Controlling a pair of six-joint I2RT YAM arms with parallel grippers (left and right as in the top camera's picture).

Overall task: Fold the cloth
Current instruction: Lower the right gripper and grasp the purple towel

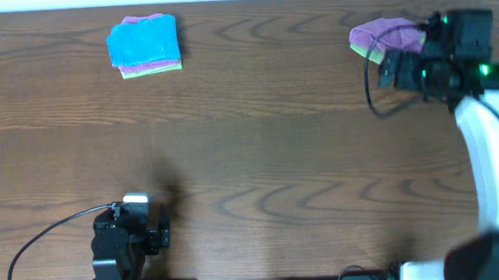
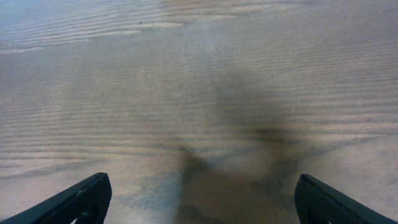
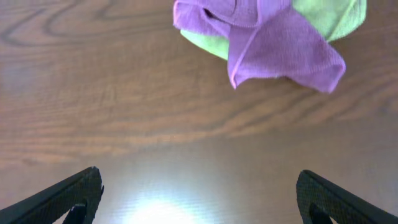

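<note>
Seemingly poised for a first grip, the right claw (image 3: pixel 199 193) hovers spread just short of the crumpled purple cloth (image 3: pixel 280 50), which lies on a lime-green cloth (image 3: pixel 333 15) at the far right of the bench (image 1: pixel 275 138), while the left claw (image 2: pixel 199 196), equally spread, hangs over bare wood.

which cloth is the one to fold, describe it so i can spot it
Look at the table's far right corner, just ahead of the right gripper. There a crumpled purple cloth lies on a green cloth. Unlike the blue-topped stack at far left, it is loose and unfolded.
</note>
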